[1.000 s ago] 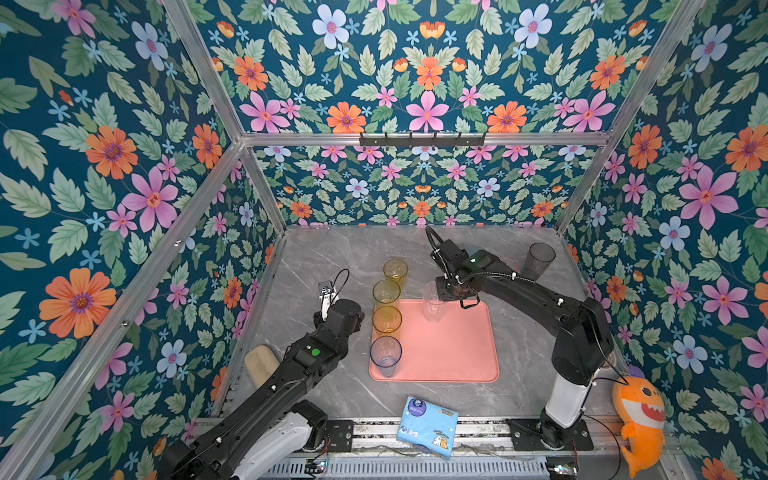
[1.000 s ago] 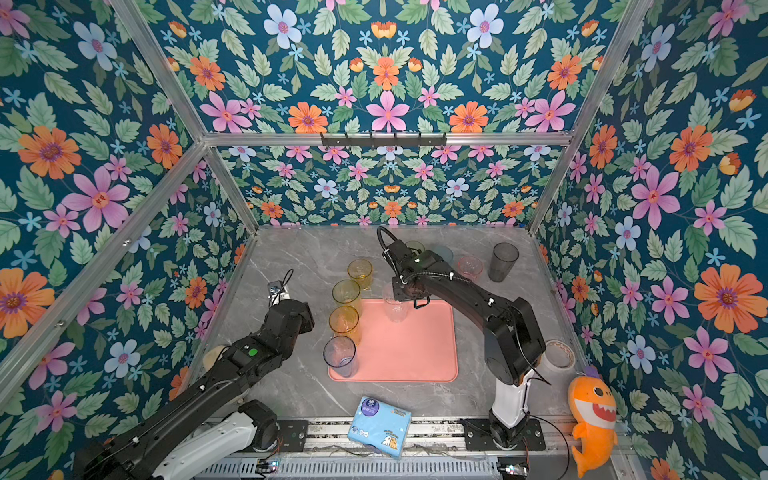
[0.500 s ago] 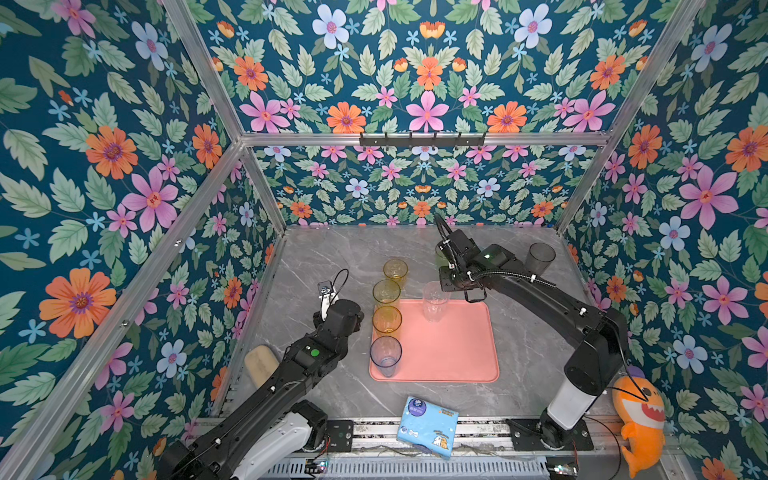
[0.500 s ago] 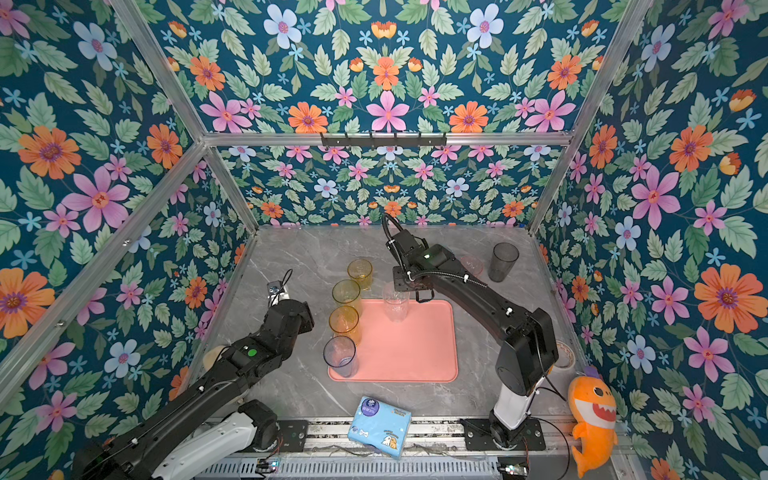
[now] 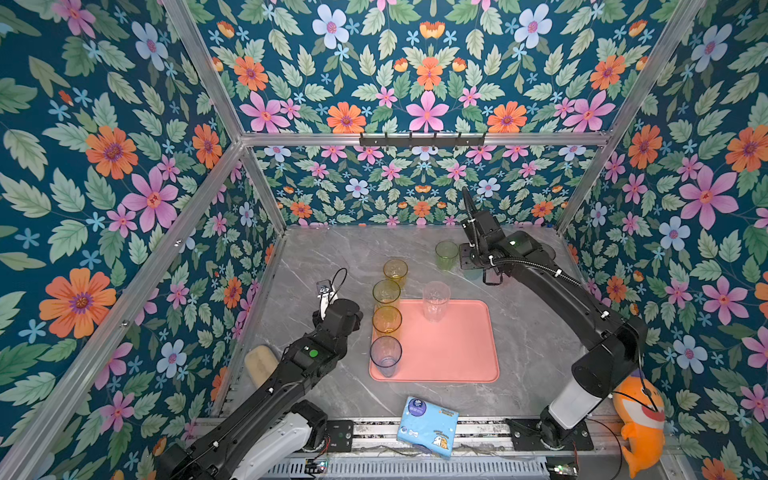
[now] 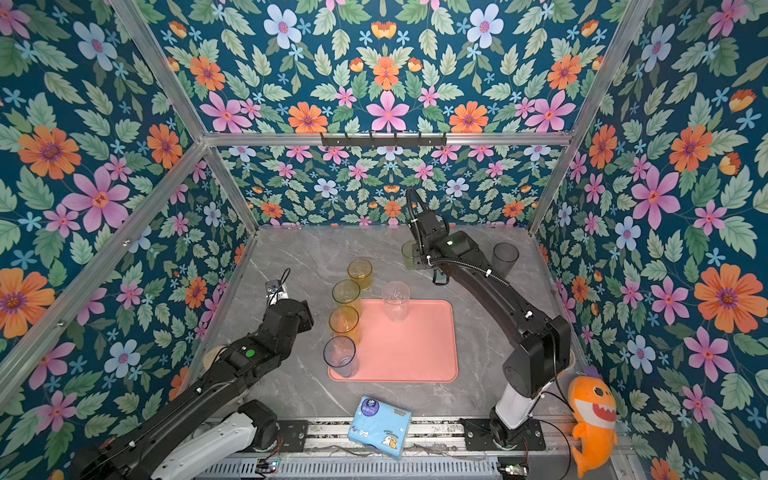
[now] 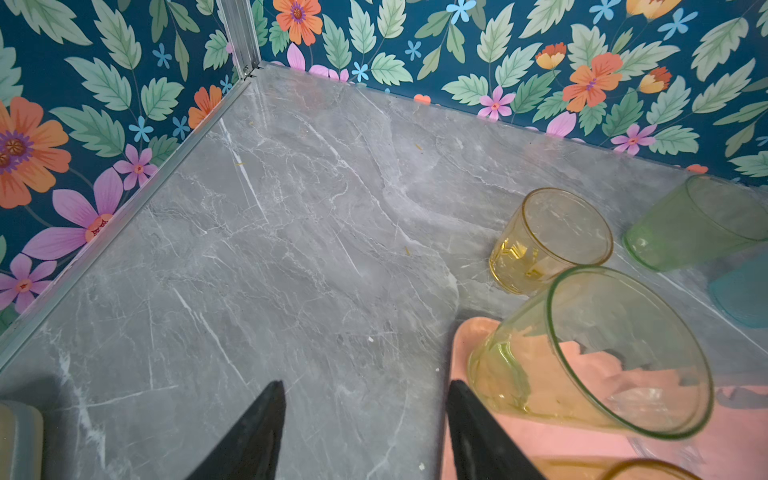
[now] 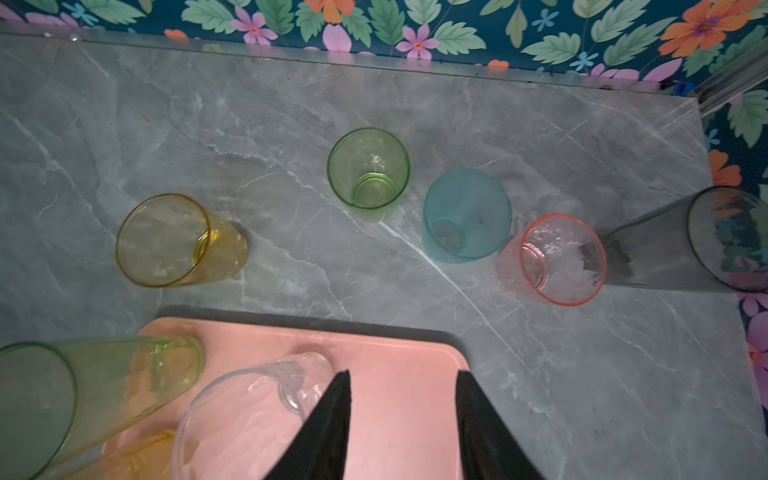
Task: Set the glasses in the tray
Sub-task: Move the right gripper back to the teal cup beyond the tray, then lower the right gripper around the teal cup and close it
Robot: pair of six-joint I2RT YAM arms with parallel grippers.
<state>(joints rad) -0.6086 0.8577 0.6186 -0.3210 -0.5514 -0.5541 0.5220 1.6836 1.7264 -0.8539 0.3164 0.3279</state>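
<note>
Four glasses (image 5: 435,301) stand on the tray (image 5: 457,357), three ranked along one edge, probably to save room; five more stand on the table (image 5: 332,257) behind. Right gripper (image 8: 402,374), spread and empty, faces those five, seemingly to fetch one; left gripper (image 7: 365,384), likewise spread, hangs aside.

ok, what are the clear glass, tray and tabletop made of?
The clear glass looks like thin transparent plastic: glossy, see-through wall with pale scuffs; real glass not excluded. The tray looks like matte salmon plastic, moulded with rounded corners and a low rim. The tabletop is grey marble-look, white-veined, slight sheen; stone or laminate, can't tell.
</note>
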